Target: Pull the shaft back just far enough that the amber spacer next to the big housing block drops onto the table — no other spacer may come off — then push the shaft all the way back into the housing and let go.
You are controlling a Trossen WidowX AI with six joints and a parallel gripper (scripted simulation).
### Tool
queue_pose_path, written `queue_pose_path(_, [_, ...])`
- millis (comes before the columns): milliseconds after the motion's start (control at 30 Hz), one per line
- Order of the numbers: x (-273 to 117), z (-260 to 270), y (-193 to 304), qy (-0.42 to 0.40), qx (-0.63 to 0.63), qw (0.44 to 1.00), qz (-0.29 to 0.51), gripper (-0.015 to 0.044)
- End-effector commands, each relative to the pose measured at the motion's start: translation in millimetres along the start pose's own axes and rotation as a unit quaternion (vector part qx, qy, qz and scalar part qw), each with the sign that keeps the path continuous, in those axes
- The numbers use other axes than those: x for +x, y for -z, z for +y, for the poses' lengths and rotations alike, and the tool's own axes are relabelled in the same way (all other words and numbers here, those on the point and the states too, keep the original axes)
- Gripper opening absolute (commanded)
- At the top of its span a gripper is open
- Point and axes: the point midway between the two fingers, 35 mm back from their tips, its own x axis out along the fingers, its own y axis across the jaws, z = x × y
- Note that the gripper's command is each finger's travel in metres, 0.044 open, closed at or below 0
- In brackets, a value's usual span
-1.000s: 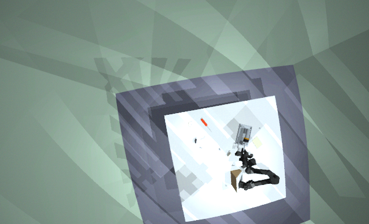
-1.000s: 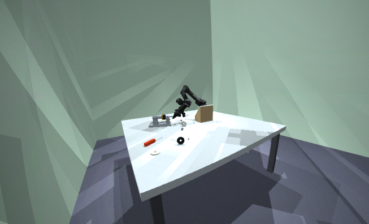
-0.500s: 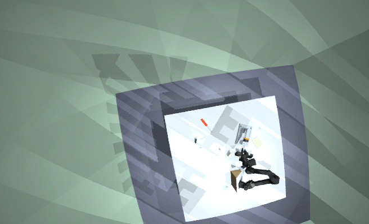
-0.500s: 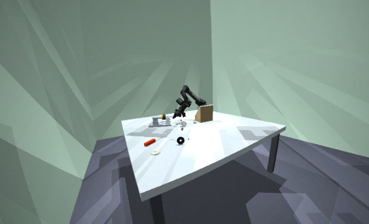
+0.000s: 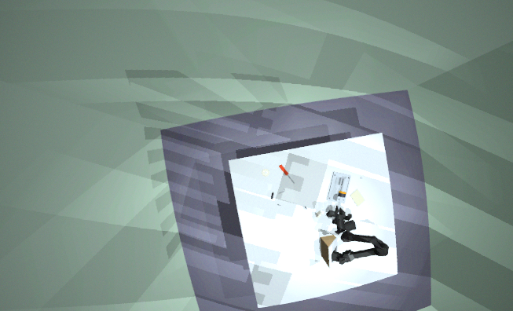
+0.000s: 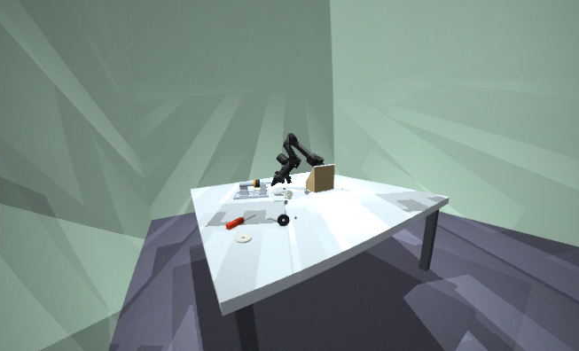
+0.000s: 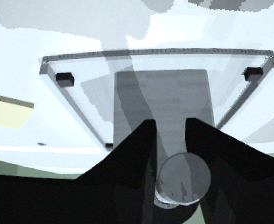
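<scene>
shaft [image 7: 185,178] clamped between the end effector's [image 5: 336,210] [image 6: 277,182] [image 7: 171,120] fingers

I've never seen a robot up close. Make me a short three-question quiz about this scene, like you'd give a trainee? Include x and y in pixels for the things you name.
1. True or false: the amber spacer [image 5: 342,192] [image 6: 255,183] sits right beside a black band [image 5: 342,195] [image 6: 258,183].

2. What colour is the handle of the screwdriver [image 5: 283,170] [image 6: 235,222] on the table [image 5: 286,251] [image 6: 314,248]?
A) blue
B) green
C) red

3. Fill in the blank: the gripper [image 5: 336,208] [image 6: 273,183] [image 7: 170,128] is closed on the ____.

Key: 1 true; 2 C; 3 shaft [image 6: 268,183] [image 7: 185,178].
</scene>
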Motion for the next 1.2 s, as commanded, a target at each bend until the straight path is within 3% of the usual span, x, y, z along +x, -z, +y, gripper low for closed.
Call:
queue_pose_path(0, [-1.8, -0.6, -1.5, 0.001, 0.001, 1.0, 0.0, 0.0])
queue_pose_path(1167, [-4.4, -0.6, -4.1, 0.001, 0.001, 1.0, 0.0, 0.0])
